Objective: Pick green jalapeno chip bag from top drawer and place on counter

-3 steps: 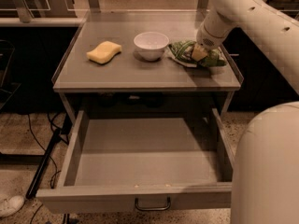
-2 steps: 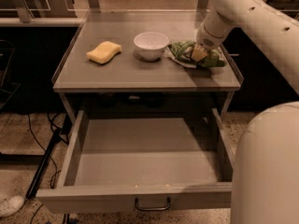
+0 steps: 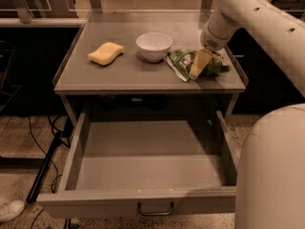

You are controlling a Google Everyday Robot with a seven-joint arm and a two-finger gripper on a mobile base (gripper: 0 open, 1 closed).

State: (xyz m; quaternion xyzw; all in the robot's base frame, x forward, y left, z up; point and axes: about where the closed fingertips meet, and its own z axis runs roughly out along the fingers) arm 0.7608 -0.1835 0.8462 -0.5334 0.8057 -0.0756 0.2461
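Gripper (image 3: 197, 67) is at the bag (image 3: 177, 61), which lies on the counter (image 3: 124, 76); the gripper is open. Drawer (image 3: 138, 195) stands open, empty. Remaining, apparently: withdrawal.

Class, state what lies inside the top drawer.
In the top drawer only its floor shows; the rear hides under the counter. The gripper is at the green jalapeno chip bag up there.
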